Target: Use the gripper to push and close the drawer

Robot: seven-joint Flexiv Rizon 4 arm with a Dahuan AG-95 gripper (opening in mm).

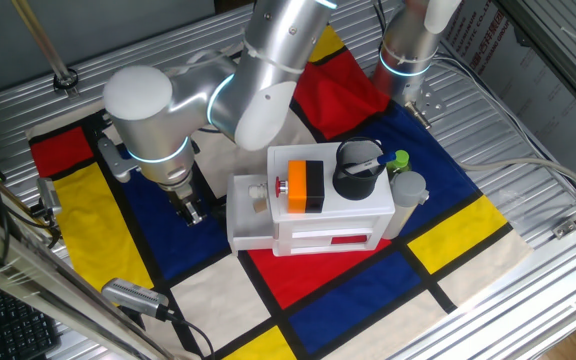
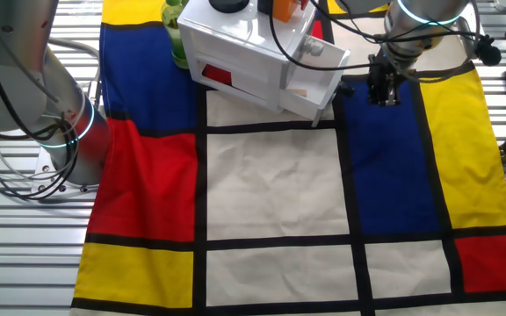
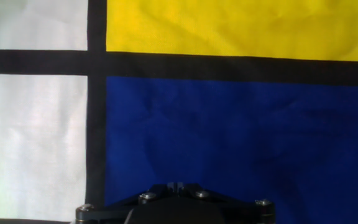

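Note:
The white drawer (image 1: 249, 212) stands pulled out of the left side of the small white cabinet (image 1: 333, 226). In the other fixed view the drawer (image 2: 313, 81) juts out to the right. My black gripper (image 1: 190, 210) hangs over the blue cloth panel just left of the drawer's end face, a small gap apart from it. In the other fixed view the gripper (image 2: 383, 92) is right of the drawer. The hand view shows only its fingertips (image 3: 176, 185), pressed together with nothing between them, above blue cloth. The drawer is out of the hand view.
An orange-and-black block (image 1: 305, 186) and a black cup (image 1: 356, 170) sit on the cabinet top. A grey bottle (image 1: 406, 190) and a green object (image 1: 398, 159) stand at its right side. A second silver arm's column (image 1: 408, 50) rises at the back. A coloured cloth (image 2: 271, 202) covers the table.

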